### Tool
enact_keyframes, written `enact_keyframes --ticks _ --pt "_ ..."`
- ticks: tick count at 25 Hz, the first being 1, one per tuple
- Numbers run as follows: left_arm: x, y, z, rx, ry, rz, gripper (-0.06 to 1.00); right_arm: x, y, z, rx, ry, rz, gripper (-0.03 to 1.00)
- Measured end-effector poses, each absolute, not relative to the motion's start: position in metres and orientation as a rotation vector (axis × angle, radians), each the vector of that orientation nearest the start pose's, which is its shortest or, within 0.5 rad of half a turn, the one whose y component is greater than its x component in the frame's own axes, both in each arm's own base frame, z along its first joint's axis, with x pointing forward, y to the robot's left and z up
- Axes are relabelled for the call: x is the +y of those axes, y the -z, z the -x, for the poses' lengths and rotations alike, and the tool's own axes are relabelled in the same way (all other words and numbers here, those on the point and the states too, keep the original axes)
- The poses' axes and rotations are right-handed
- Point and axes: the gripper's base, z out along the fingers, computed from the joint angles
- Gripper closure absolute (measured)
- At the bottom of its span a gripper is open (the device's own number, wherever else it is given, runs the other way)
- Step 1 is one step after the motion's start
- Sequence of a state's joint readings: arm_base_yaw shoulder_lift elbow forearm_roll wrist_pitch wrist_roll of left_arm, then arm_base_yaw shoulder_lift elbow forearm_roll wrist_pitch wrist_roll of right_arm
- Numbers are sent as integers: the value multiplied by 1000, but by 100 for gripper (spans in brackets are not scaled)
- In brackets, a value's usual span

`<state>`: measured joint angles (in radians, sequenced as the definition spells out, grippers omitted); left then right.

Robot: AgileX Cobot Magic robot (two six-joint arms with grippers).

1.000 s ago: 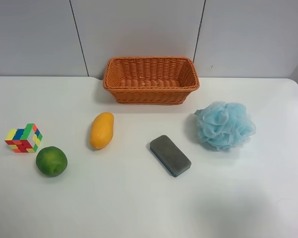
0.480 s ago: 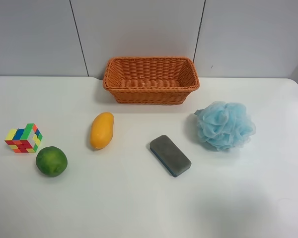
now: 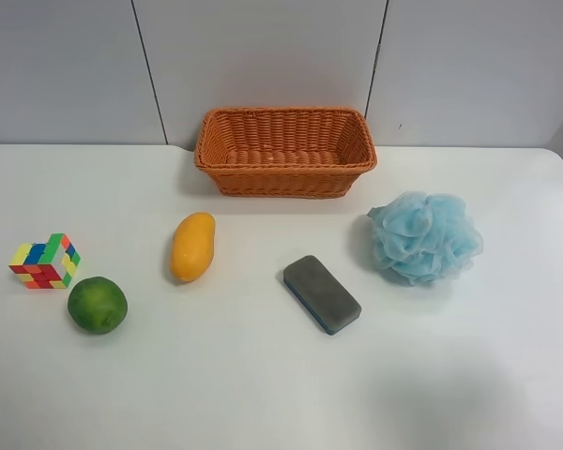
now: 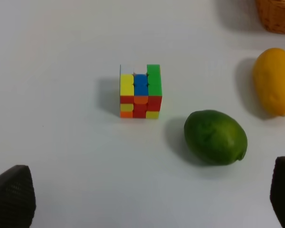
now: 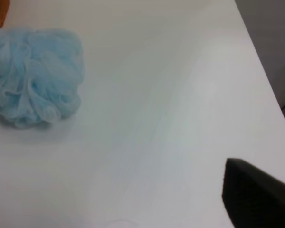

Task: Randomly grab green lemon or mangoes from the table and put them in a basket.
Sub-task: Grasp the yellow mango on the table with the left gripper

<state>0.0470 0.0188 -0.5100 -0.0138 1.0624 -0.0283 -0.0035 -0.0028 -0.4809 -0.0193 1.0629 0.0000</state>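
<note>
Bright, even overhead light in all 3 views; white table (image 3: 263, 394) near washed out. Soft, short shadows in the high view: toward 9 o'clock of the mango (image 3: 192, 247), toward 9 o'clock of the basket (image 3: 281, 175). Crisp there; hazy and soft from the right wrist, blue bath puff (image 5: 33, 76) blurred. Dark fingertips (image 4: 12, 197) near the left wrist lens out of focus.

Nothing moved in the exterior high view over the last second. The green lemon (image 3: 98, 305), near the edge of the table (image 3: 263, 403) at that view's left, the mango (image 3: 192, 247) further toward the middle and the basket (image 3: 284, 178) at the far edge all lay exactly as before, with no shift or tilt. The wrist views had no earlier pictures, so change there could not be told.
</note>
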Motion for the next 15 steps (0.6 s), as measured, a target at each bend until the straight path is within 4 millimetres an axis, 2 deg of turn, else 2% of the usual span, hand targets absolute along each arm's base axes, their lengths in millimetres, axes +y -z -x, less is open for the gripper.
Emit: enact_keyframes --ticks 2,5,8,11,15 --pt "-1 -282 -1 2072 5 78 -5 -2 -272 3 2063 25 -4 -1" --pt "0 -303 -22 2063 -5 60 -5 -2 -272 3 2063 25 -4 -1" --pt "2 -332 -56 2053 -31 16 -5 -2 -272 3 2063 25 -4 -1" --pt "3 -359 -100 2092 -50 -37 -5 -2 -272 3 2063 25 -4 -1" --pt "-1 -379 -159 2164 25 -91 -5 -2 -272 3 2063 25 -4 -1"
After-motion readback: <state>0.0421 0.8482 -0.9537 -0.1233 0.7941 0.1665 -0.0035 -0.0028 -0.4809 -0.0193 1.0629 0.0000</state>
